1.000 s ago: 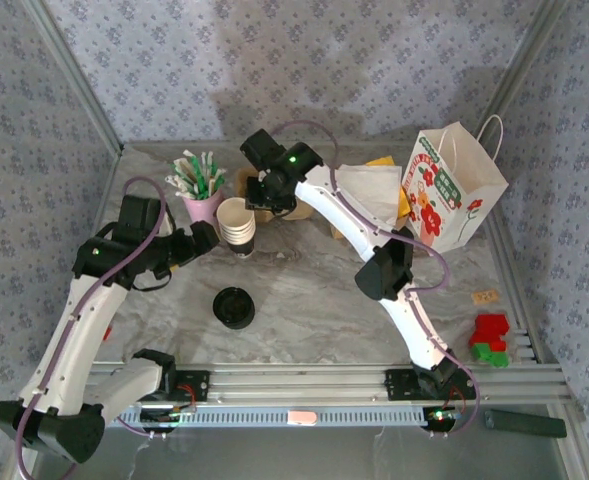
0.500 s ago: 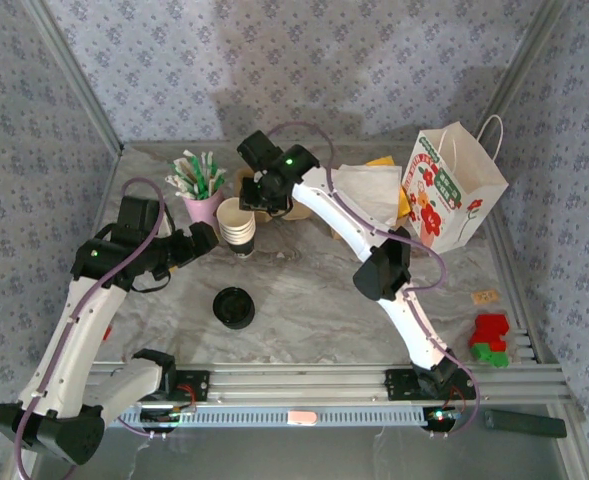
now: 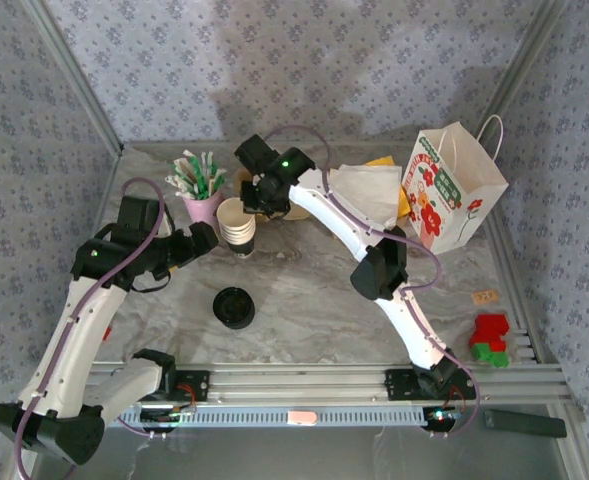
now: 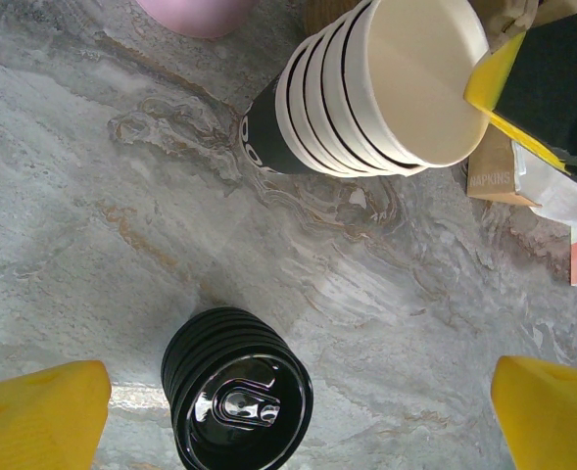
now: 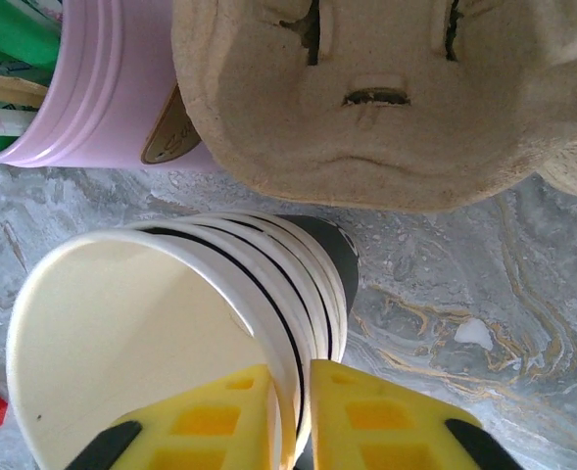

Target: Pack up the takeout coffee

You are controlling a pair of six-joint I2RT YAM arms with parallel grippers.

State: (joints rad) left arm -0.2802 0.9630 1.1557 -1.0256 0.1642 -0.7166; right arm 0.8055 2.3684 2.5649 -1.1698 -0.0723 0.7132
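Right gripper has edged frame-left and clenched on the rim of the top paper cup, not the stack of black lids; that stands untouched at lower centre of the overhead view; just above-left, the left gripper hangs spread wide; packing looks unstarted.

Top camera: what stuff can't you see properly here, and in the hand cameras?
- Top view: bag inside, hidden by its own walls.
- Top view: tag writing, too small.
- Left wrist: lower black lids, covered by the top one.
- Right wrist: cups near rim, cut off by the bottom edge.
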